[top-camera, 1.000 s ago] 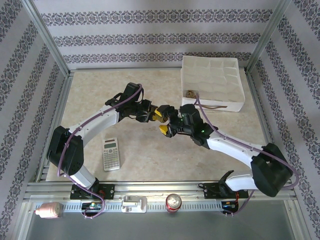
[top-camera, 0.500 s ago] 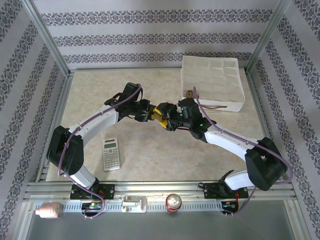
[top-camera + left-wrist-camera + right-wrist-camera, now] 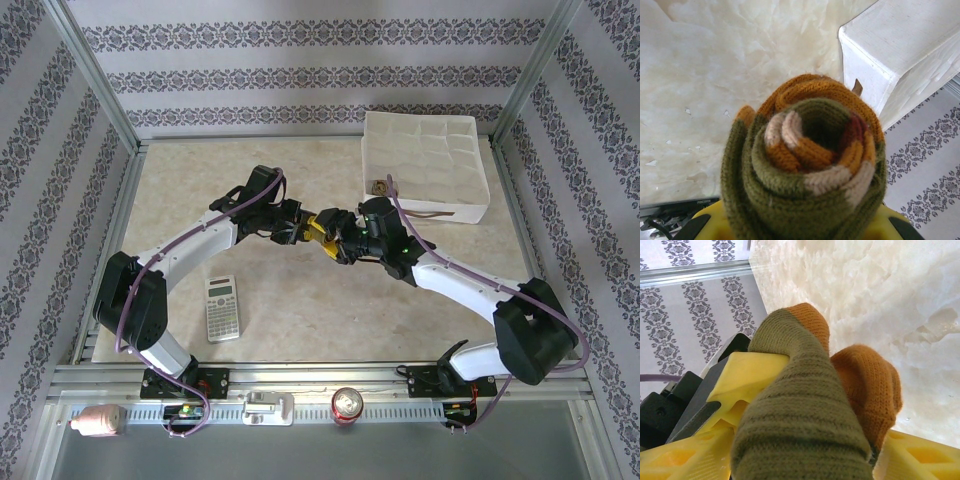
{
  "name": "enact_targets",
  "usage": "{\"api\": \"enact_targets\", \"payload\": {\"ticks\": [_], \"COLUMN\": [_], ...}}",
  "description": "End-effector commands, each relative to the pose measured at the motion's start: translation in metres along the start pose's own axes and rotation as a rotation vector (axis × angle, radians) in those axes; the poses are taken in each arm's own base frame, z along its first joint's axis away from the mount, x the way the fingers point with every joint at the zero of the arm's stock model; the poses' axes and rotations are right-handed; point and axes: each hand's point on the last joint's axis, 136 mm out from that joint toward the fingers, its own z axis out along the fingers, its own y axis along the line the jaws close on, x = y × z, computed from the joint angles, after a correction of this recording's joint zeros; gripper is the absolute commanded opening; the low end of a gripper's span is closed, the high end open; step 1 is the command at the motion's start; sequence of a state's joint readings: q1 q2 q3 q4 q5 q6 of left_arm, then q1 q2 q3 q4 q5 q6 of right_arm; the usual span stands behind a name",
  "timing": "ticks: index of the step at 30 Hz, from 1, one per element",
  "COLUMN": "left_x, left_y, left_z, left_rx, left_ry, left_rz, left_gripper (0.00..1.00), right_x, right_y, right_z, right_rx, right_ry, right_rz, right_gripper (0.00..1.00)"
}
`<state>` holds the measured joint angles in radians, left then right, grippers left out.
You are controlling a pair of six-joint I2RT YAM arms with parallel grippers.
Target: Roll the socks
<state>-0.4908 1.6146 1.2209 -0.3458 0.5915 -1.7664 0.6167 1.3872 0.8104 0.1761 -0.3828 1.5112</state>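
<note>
The olive green sock (image 3: 805, 170) with orange and beige stripes is rolled into a tight coil and held above the table centre. My left gripper (image 3: 305, 232) is shut on the roll, its yellow fingers (image 3: 705, 225) on either side of it. My right gripper (image 3: 337, 244) meets it from the right and is closing on the same sock (image 3: 805, 425), whose orange toe (image 3: 865, 385) pokes out past the yellow fingers (image 3: 920, 455). A small brown patterned sock roll (image 3: 379, 186) sits at the near-left corner of the white box.
A white compartment box (image 3: 455, 213) stands at the back right, close behind the right arm. A grey calculator (image 3: 222, 307) lies at the front left. A drinks can (image 3: 347, 403) sits on the front rail. Metal frame posts (image 3: 95, 75) edge the table.
My right gripper has moved left to the left gripper and narrowed its jaws onto the olive sock roll. The left arm has stayed put.
</note>
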Motion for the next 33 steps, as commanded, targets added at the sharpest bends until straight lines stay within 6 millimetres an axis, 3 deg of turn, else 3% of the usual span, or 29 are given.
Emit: {"api": "enact_targets", "payload": {"ticks": [1,6,13,18,21,26,27,28,31,33], "left_x": [0.019,0.02,0.023,0.025,0.027,0.03,0.031,0.031,0.031,0.027], "left_y": [-0.008,-0.009,-0.013,-0.016,-0.017,-0.019,-0.019,-0.019,-0.022,-0.025], "left_z": [-0.007,-0.006,-0.006,-0.006,-0.006,-0.005,-0.005,-0.005,-0.008,-0.015], "left_rx": [0.032,0.036,0.042,0.049,0.05,0.052,0.052,0.056,0.078,0.083], "left_ry": [0.056,0.068,0.083,0.087,0.092,0.109,0.114,0.117,0.112,0.08], "left_rz": [-0.012,-0.019,-0.017,-0.019,-0.013,0.0,0.005,0.007,0.021,0.054], "left_gripper": [0.0,0.0,0.0,0.0,0.0,0.0,0.04,0.16,0.5,0.65], "right_x": [-0.006,-0.015,-0.02,-0.023,-0.024,-0.027,-0.029,-0.029,-0.034,-0.041], "right_y": [-0.013,-0.016,0.002,-0.003,-0.001,0.014,0.016,0.017,0.019,0.021], "right_z": [-0.005,-0.009,-0.004,-0.007,-0.008,-0.016,-0.02,-0.023,-0.039,-0.056], "right_rx": [0.027,0.016,-0.013,-0.007,-0.007,-0.002,0.006,0.016,0.071,0.129], "right_ry": [-0.027,-0.054,-0.045,-0.066,-0.074,-0.114,-0.128,-0.139,-0.195,-0.234], "right_rz": [0.002,0.012,-0.005,-0.007,-0.021,-0.106,-0.122,-0.139,-0.194,-0.259], "right_gripper": [0.68,0.62,0.58,0.52,0.39,0.09,0.05,0.01,0.0,0.0]}}
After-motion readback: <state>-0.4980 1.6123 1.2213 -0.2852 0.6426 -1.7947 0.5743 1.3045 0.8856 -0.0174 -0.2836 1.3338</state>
